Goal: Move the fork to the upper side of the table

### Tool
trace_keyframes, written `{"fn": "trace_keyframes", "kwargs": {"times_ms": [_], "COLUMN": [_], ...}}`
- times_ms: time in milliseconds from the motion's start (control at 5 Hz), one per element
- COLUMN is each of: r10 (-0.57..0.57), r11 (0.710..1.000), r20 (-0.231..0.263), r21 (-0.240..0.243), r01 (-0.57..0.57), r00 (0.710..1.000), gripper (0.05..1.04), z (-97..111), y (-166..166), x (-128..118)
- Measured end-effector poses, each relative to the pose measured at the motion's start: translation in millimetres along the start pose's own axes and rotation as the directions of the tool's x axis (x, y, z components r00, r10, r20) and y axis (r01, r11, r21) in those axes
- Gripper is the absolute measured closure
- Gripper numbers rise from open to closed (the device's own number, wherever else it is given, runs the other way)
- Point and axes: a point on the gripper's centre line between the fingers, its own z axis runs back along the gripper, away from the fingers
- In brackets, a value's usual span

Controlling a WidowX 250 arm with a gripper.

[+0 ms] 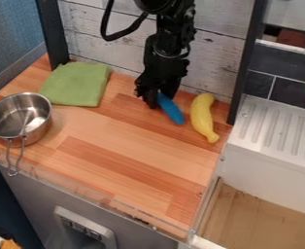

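Fingers (148, 96) of the black gripper (159, 99) are gripping the upper end of the blue fork (172, 110), near the back of the wooden table (126, 153). The fork slants from between them down and to the right, its rounded lower end nearest the yellow banana (202, 116). The arm (166, 44) hangs from the top edge, a black cable (107, 23) looped out on its left side in the view.

The banana lies just beside the fork, to its right, running from near the back wall (96, 24) toward the front, with its narrow tip at the lower end. To the left of the gripper a green cloth (76, 83) is spread by the wall. Farther left and nearer the front, a metal pot (40, 127) stands upright, its open top facing up; its wire handle (8, 154) points toward the front and crosses the clear strip (87, 187) along the table's edge.

Whitewashed boards make up the wall, between a dark post (52, 35) on the left and another (247, 63) on the right. Beyond the right post are dark tiles (262, 58) and a white ridged drainboard (281, 128). In front of the drainboard, at lower right, is a recess with a wooden floor (249, 219).
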Motion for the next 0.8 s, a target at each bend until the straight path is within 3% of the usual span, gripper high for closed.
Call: {"fn": "trace_keyframes", "kwargs": {"times_ms": [200,800], "r10": [0.003,0.007], "r11": [1.0,0.997], "r20": [-0.006,-0.032], "r21": [0.003,-0.07], "r01": [-0.003,-0.009], "r00": [1.0,0.999], "gripper": [0.095,0.083], "z": [1,34], "y": [5,10], "x": [-2,3]}}
